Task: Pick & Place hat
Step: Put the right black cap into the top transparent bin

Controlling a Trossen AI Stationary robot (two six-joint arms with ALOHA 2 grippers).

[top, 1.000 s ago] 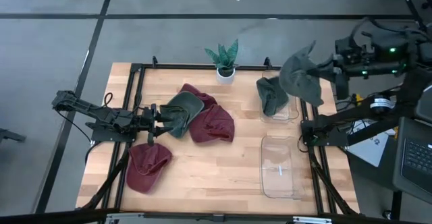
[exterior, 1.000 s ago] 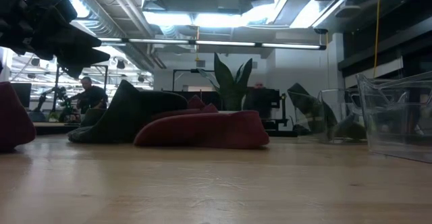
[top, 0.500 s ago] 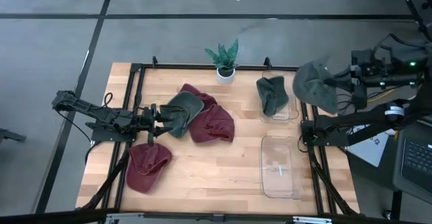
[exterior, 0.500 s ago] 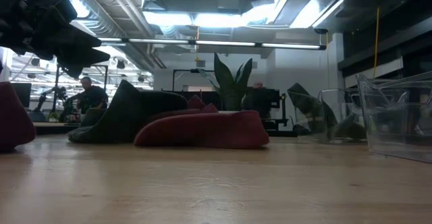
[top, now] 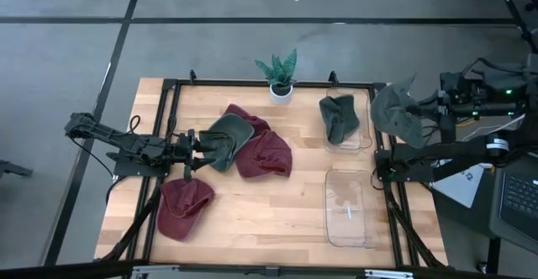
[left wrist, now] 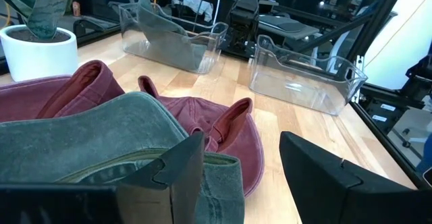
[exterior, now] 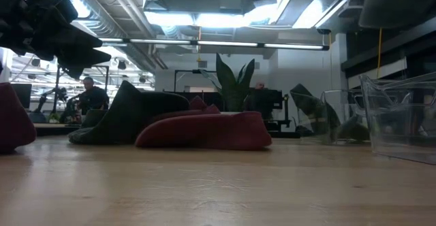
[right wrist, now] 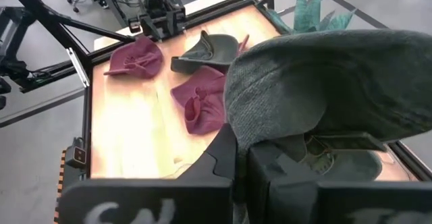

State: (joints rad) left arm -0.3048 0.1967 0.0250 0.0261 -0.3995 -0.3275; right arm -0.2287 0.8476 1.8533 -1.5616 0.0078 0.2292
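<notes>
My right gripper (top: 430, 111) is shut on a grey-green hat (top: 398, 113) and holds it in the air just past the table's right edge, beside the far clear bin (top: 363, 138). A second green hat (top: 338, 118) lies in that bin. On the table's left, my left gripper (top: 200, 146) stands open and level at the edge of another green hat (left wrist: 101, 136). That hat lies on two dark red hats (top: 265, 153). I cannot tell whether a finger touches it. A third red hat (top: 183, 207) lies near the front left. My right gripper pinches the hat's edge (right wrist: 251, 142) between its two fingers (right wrist: 223, 160); the fingers hide the place of contact. The fingers slant down toward the table's left. The hat is lifted clear, and its crown (right wrist: 331, 69) bulges out beyond the fingertips.
An empty clear bin (top: 349, 207) stands at the near right. A small potted plant (top: 280, 77) stands at the far edge's middle. Bare wood lies between the hats and the bins.
My right gripper, still shut on the grey-green hat, has drawn back toward the table's right edge and sunk. The hat has gone from above the far bin to just outside the table's right frame.
</notes>
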